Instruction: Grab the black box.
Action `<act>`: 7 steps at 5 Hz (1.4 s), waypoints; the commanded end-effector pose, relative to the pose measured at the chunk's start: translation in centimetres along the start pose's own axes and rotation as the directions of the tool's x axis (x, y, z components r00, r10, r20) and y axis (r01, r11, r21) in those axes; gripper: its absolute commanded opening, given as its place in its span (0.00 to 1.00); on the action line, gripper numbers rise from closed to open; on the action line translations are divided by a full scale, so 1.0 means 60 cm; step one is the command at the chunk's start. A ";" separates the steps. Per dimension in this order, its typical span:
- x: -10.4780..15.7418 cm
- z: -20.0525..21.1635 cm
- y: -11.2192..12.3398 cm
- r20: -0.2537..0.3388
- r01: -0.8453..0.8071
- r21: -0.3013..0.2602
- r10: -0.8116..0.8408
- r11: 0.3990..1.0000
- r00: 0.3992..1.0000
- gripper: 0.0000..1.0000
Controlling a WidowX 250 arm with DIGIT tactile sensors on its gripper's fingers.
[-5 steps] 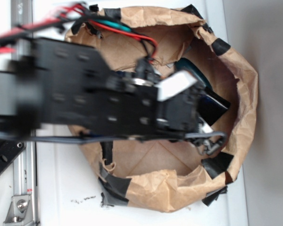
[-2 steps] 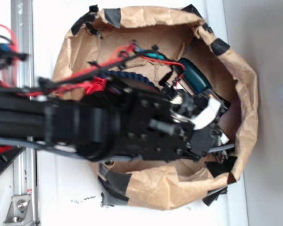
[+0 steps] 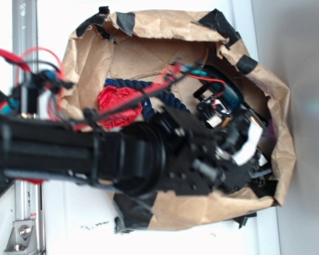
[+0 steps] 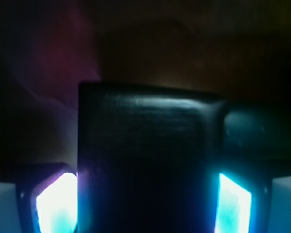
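White tabletop (image 3: pixel 149 241) carries a crumpled brown paper bag (image 3: pixel 165 24) with black-taped rim, and the arm fills most of its opening, close to the right wall. Inside, the gripper (image 4: pixel 145 204) straddles the black box (image 4: pixel 145 160); its lit fingers (image 4: pixel 56 201) flank both edges, contact unclear. Red cloth flower (image 3: pixel 116 103) and navy rope (image 3: pixel 128 85) lie left.
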State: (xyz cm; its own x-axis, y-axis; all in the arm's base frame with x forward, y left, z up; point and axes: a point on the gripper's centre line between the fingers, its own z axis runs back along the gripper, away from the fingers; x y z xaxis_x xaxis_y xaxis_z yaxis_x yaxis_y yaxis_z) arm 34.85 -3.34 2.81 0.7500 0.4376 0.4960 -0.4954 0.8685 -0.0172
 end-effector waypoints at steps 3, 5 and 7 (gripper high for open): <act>0.083 0.199 0.144 -0.162 0.248 -0.389 -0.330 0.887 0.930 0.00; 0.145 0.298 0.096 -0.453 0.332 -0.325 -0.453 0.886 0.768 0.00; 0.088 0.325 0.088 -0.415 0.385 -0.200 -0.434 0.901 0.800 0.00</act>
State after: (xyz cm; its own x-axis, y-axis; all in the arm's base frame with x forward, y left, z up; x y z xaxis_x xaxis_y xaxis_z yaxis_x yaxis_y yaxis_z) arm 25.70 -1.36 20.68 0.9968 0.0782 -0.0150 -0.0781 0.9969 0.0035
